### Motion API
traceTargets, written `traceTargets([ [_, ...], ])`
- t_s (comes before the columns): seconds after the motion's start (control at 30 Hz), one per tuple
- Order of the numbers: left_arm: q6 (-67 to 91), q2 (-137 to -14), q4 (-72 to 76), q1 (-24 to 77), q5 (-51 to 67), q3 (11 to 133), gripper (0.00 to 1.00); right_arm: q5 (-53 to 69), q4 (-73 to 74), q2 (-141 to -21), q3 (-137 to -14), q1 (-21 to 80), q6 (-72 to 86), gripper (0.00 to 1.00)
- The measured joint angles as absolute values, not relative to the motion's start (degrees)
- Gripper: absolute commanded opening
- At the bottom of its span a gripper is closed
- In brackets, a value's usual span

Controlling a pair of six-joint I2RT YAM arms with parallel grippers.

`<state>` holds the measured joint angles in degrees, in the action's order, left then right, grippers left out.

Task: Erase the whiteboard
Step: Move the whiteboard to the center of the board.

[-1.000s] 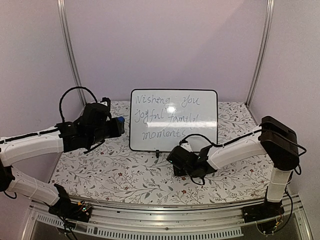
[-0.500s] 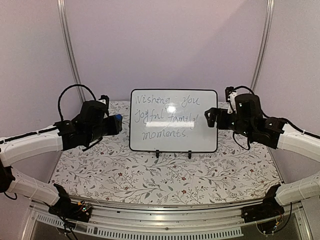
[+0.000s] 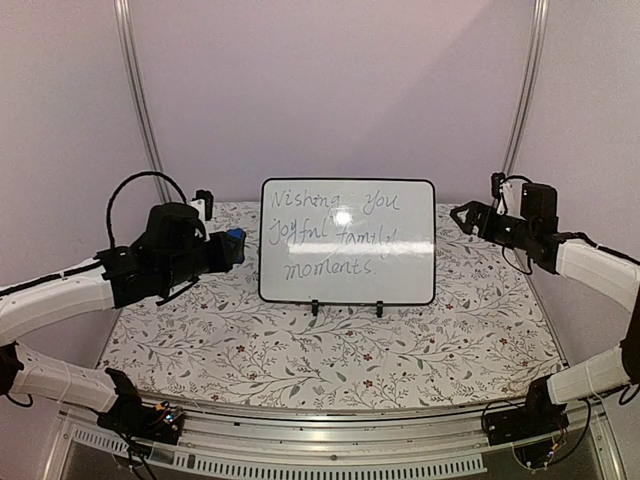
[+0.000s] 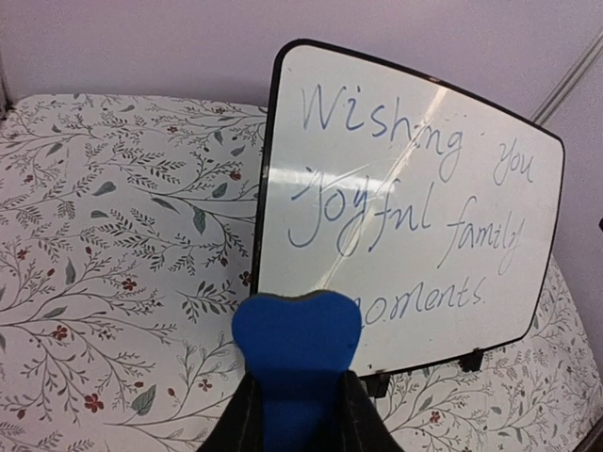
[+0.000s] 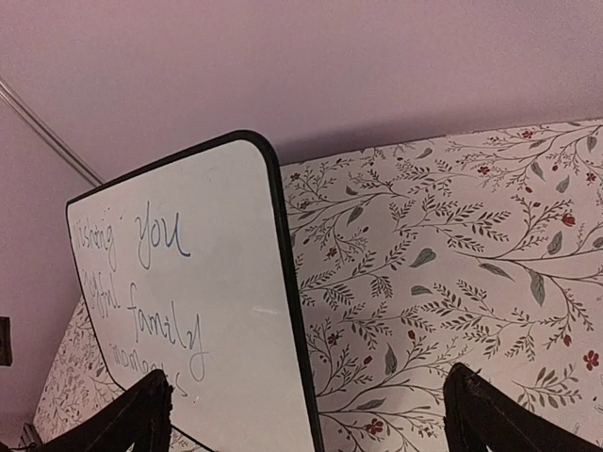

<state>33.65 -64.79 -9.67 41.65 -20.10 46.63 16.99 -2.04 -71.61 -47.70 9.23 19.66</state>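
The whiteboard [image 3: 347,240] stands upright on small black feet at the back middle of the table, with grey handwriting across it. It also shows in the left wrist view [image 4: 405,217] and the right wrist view [image 5: 188,311]. My left gripper [image 3: 230,250] hovers just left of the board's left edge, shut on a blue eraser [image 3: 235,240]. That eraser [image 4: 297,344] sticks out between the fingers [image 4: 240,424], a short way off the board's left edge. My right gripper [image 3: 462,215] is raised to the right of the board, open and empty, its fingertips [image 5: 151,395] wide apart.
A floral cloth covers the table [image 3: 300,350]. Metal posts [image 3: 140,100] [image 3: 522,100] stand at the back corners against purple walls. The board's feet [image 3: 314,308] poke forward onto the cloth.
My right arm has swung from low in front of the board up to its right side, and its jaws have opened wide. My left arm has barely moved, still holding the eraser.
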Motion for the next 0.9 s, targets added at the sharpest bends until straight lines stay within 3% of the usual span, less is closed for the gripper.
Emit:
traceTargets([
  [0.3, 33.6, -63.6, -9.3, 41.6, -18.2, 45.3, 0.02, 38.6, -9.4, -85.1, -50.6, 5.0, 16.7, 0.98],
  [0.67, 34.0, -63.2, -8.9, 41.6, -17.1, 44.6, 0.02, 50.1, -19.0, -96.6, -56.8, 5.0, 16.4, 0.89],
  [0.9, 34.1, -63.2, -8.8, 41.6, -17.2, 44.1, 0.01, 51.7, -21.0, -97.6, -56.6, 6.2, 17.2, 0.72],
])
